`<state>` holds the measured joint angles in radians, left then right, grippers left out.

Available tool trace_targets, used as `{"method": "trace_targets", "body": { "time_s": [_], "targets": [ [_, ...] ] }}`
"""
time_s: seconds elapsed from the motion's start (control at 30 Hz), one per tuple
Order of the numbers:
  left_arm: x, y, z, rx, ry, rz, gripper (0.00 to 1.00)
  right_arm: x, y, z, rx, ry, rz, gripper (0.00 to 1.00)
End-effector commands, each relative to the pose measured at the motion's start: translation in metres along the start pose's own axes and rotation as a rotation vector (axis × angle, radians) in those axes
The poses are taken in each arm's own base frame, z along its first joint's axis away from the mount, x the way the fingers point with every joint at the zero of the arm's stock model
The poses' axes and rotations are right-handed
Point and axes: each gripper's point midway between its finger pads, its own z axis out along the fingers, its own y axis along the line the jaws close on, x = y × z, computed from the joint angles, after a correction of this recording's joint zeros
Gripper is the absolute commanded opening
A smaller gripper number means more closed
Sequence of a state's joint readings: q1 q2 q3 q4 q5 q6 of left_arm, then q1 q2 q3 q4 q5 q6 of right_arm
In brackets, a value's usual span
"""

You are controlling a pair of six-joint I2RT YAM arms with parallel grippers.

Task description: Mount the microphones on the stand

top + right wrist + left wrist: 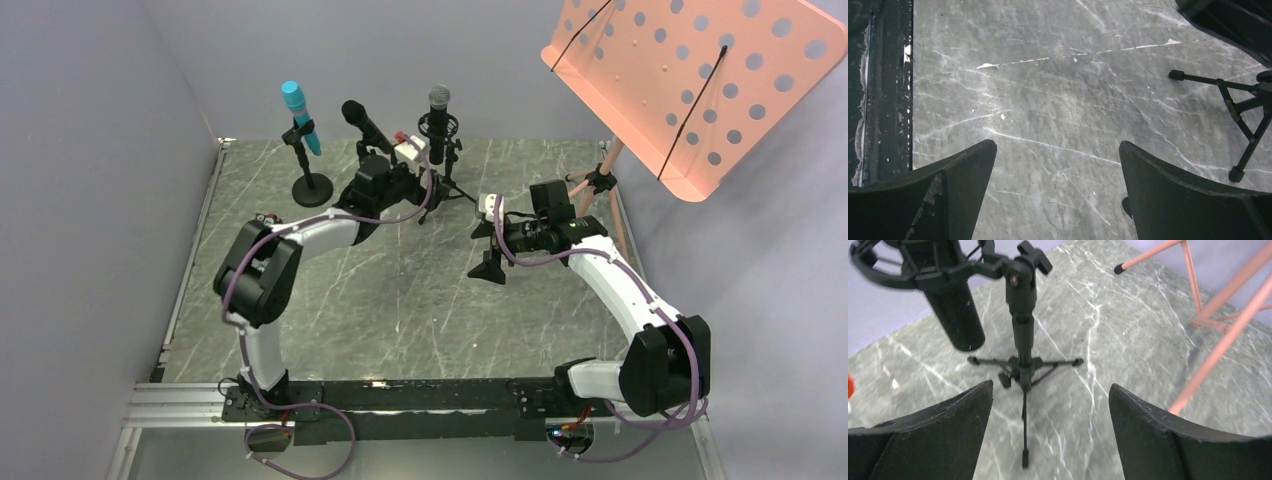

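Three microphones sit in stands at the back of the table. The turquoise microphone (296, 112) tilts in a round-base stand (311, 188). A black microphone (364, 124) leans beside it. The silver-headed microphone (439, 118) stands upright in a shock mount on a tripod stand (1023, 342), and its black body (955, 315) hangs clear of my fingers. My left gripper (428, 168) (1050, 390) is open just in front of that tripod, holding nothing. My right gripper (488, 262) (1058, 147) is open above bare table at the centre right, also holding nothing.
A pink perforated music stand (690, 80) rises at the back right, with its legs (1218, 320) on the table near the tripod. Two tripod legs show to the right of my right gripper. A black rail (883, 90) borders the marble tabletop (400, 300).
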<state>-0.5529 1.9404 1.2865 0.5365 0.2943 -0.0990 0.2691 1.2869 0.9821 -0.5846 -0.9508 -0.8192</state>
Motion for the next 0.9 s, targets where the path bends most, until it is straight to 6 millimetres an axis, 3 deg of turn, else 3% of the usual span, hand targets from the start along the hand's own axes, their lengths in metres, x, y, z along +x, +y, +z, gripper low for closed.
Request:
{"method": "trace_targets", "body": {
  "time_s": [0.0,0.13,0.2,0.33,0.47,0.57,0.7,0.73,0.87],
  "targets": [
    [-0.011,-0.004,-0.046,-0.062,0.010,-0.022,0.90,-0.023,-0.006,-0.014,0.026,-0.051,-0.074,1.00],
    [-0.008,-0.014,-0.100,-0.104,0.085,-0.048,0.92,-0.025,-0.011,-0.023,0.057,-0.069,-0.067,1.00],
    [-0.020,-0.019,-0.135,-0.132,0.101,-0.029,0.94,-0.024,-0.014,-0.027,0.072,-0.075,-0.055,1.00],
    [-0.018,-0.008,-0.205,-0.230,0.128,-0.034,0.99,-0.026,-0.018,-0.034,0.090,-0.088,-0.039,1.00],
    [0.001,0.036,-0.267,-0.371,0.068,-0.308,0.99,-0.026,-0.019,-0.036,0.093,-0.095,-0.031,1.00],
    [0.025,0.078,-0.296,-0.515,0.036,-0.561,0.99,-0.026,-0.019,-0.035,0.085,-0.097,-0.026,1.00],
    [0.063,0.127,-0.314,-0.745,0.107,-0.848,0.99,-0.028,-0.016,-0.036,0.073,-0.102,-0.035,1.00],
    [0.063,0.146,-0.319,-0.859,0.121,-0.890,0.99,-0.029,-0.015,-0.037,0.073,-0.106,-0.040,1.00],
    [0.101,0.192,-0.331,-1.204,0.387,-1.071,0.99,-0.033,-0.011,-0.037,0.061,-0.120,-0.052,1.00]
  ]
}}
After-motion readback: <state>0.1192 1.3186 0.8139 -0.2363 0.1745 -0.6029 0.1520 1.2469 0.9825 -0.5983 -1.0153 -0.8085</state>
